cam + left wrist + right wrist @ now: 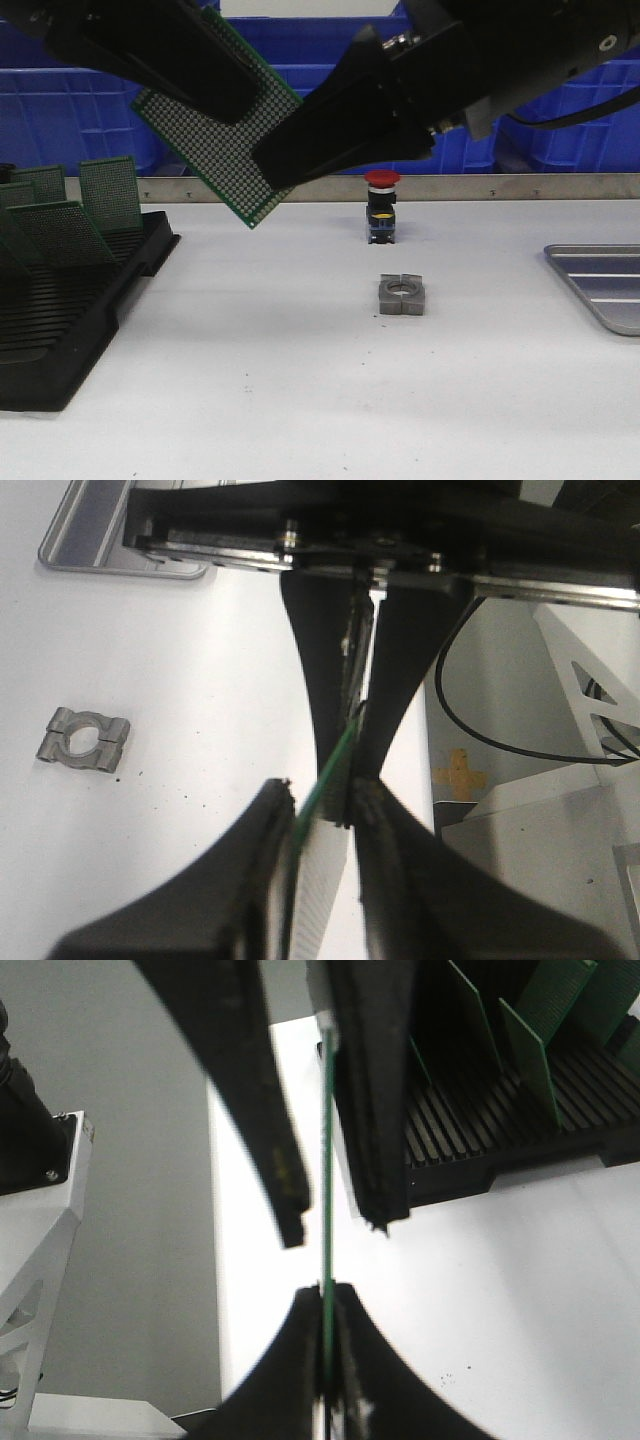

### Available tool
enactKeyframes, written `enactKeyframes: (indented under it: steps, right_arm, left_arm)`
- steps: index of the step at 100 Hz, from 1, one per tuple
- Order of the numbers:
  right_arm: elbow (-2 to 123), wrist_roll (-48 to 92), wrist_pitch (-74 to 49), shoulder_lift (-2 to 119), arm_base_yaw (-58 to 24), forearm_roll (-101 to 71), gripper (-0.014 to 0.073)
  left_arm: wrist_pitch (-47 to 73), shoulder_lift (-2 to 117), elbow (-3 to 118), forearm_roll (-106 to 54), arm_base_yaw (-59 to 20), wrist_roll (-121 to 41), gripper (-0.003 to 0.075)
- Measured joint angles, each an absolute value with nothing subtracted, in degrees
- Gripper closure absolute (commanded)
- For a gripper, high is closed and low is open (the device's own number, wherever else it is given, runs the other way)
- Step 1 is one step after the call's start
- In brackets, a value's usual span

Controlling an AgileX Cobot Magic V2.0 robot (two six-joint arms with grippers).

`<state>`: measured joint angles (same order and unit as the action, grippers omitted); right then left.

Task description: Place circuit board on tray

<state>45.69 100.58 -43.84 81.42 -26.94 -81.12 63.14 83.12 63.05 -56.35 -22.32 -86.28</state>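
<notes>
The green circuit board (pixel 225 150) hangs tilted in the air over the table's left middle, between both grippers. My right gripper (pixel 270 170) is shut on its lower right corner; the right wrist view shows the board (pixel 326 1160) edge-on, pinched at the gripper's (pixel 326 1295) tips. My left gripper (pixel 235 100) reaches the board from the upper left. Its fingers (pixel 280 800) stand apart around the board (pixel 325 790) with a gap showing, so it is open. The grey tray (pixel 600 285) lies flat at the table's right edge.
A black slotted rack (pixel 70 320) holding several green boards (pixel 110 190) fills the left side. A red-capped push button (pixel 382 205) and a grey metal clamp block (pixel 402 295) stand mid-table. Blue bins (pixel 80 110) line the back.
</notes>
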Motion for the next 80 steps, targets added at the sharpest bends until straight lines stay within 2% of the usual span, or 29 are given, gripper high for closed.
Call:
enactKeyframes:
  steps: [9, 16, 43, 63, 80]
  right_arm:
    - [45.7, 99.7, -43.8, 81.4, -26.9, -81.1, 0.0657]
    - [45.7, 97.8, -44.1, 81.4, -26.9, -81.0, 0.0657]
    - [40.3, 85.6, -45.6, 81.4, -23.5, -79.1, 0.0658]
    - [37.6, 77.0, -41.5, 81.4, -13.3, -79.0, 0.0658]
    - [37.4, 74.8, -32.6, 81.4, -3.3, -79.0, 0.0658]
  left_arm:
    - [62.6, 83.1, 63.0, -56.3, -22.3, -86.3, 0.0203]
    - [61.9, 83.1, 63.0, -56.3, -22.3, -86.3, 0.0168]
    - [58.8, 83.1, 63.0, -56.1, -21.5, -86.3, 0.0170]
    - [58.4, 83.1, 63.0, -56.0, -20.8, -86.3, 0.0170]
    - [58.4, 83.1, 63.0, -56.0, -20.8, -86.3, 0.0170]
